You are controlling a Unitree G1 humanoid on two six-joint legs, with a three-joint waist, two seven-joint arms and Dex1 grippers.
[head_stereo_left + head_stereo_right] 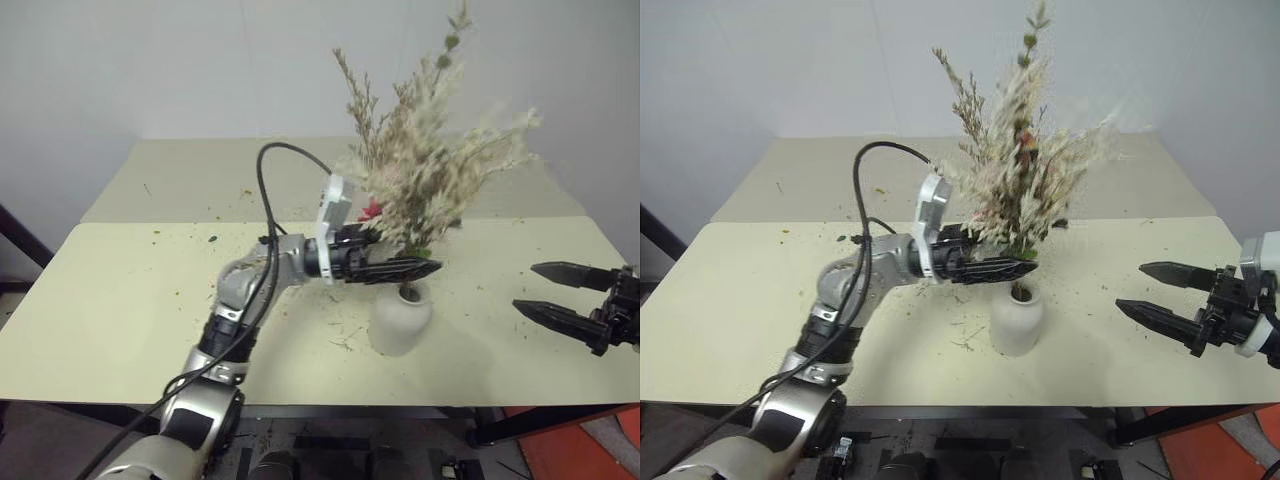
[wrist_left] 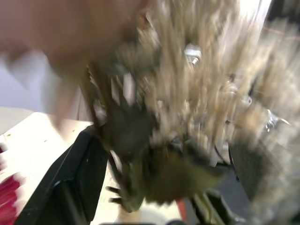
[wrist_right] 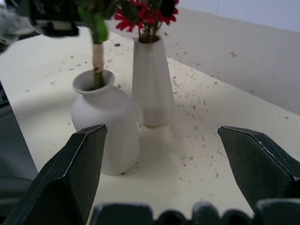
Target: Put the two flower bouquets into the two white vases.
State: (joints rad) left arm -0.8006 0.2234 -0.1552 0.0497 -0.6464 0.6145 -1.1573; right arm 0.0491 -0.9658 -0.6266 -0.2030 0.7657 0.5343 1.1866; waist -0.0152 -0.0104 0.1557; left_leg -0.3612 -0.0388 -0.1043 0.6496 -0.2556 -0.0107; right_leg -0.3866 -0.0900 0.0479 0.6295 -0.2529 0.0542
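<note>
The squat white vase (image 1: pixel 400 322) stands mid-table with the fuller bouquet (image 1: pixel 445 165) upright in it; its wrapped stem (image 3: pixel 97 61) goes down into the mouth. My left gripper (image 1: pixel 395 268) sits just above that vase, open, with the stems between its fingers (image 2: pixel 75 183). Just behind stands the taller white vase (image 3: pixel 151 84), holding the thin bouquet with its magenta daisy (image 3: pixel 145 11); in the head views the flowers and my arm hide this vase. My right gripper (image 1: pixel 560 290) hovers open and empty to the right of the vases, pointing at them.
Bits of dried plant litter the cream table (image 1: pixel 130 310) around the vases. A second table top (image 1: pixel 200 180) adjoins it at the back, against a white wall. A black cable (image 1: pixel 265 200) loops above my left forearm.
</note>
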